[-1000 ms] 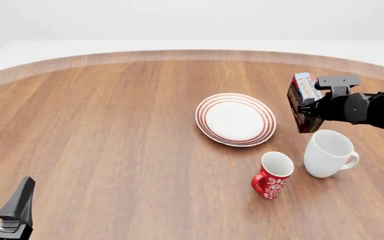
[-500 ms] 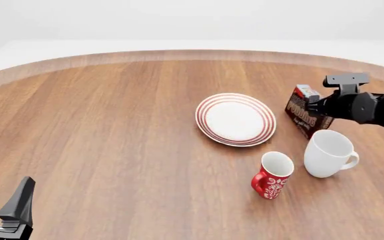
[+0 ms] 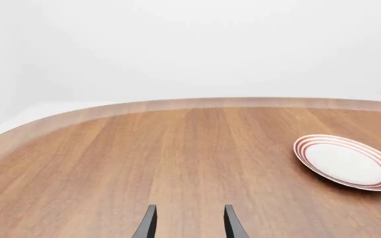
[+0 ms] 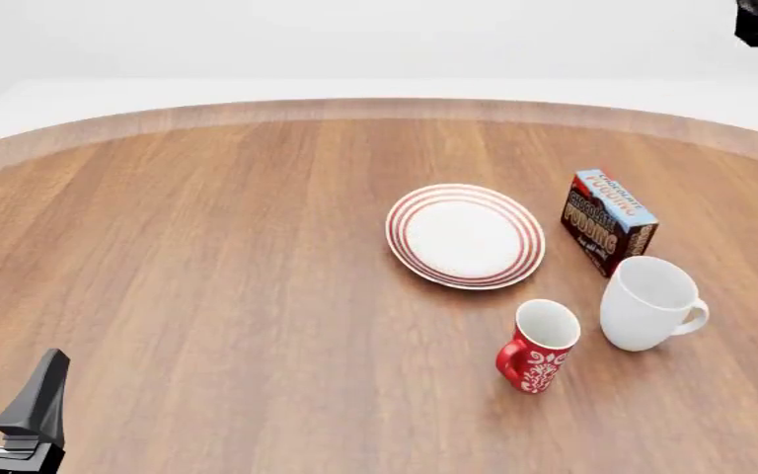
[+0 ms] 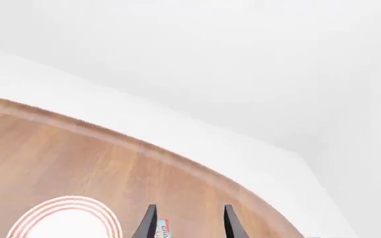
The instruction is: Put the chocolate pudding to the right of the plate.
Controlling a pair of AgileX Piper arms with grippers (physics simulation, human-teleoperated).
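Since half a second ago the right arm has let go of the chocolate pudding (image 4: 607, 220) and lifted away; only a dark bit of it shows at the front view's top right corner, and the carton now sits alone on the table (image 4: 221, 276).

Table: round, wood-grained, paler rim at the far edge.

Plate (image 4: 465, 235): white, red rings, lying flat right of the table's centre. Seen also in the left wrist view (image 3: 348, 162) and partly in the right wrist view (image 5: 68, 218).

White mug (image 4: 647, 303): near side of the carton, just beside it, handle to the right.

Chocolate pudding: just right of the plate, apart from it, blue face up, dark front turned toward the plate and camera. A sliver shows between the fingers in the right wrist view (image 5: 161, 229).

Red patterned mug (image 4: 537, 346): upright, nearer than the plate, left of the white mug.

Left tool (image 3: 189, 225): parked low at the near left corner, fingers parted with nothing between them.

Right tool (image 5: 188, 223): high above the table, fingers spread, empty.
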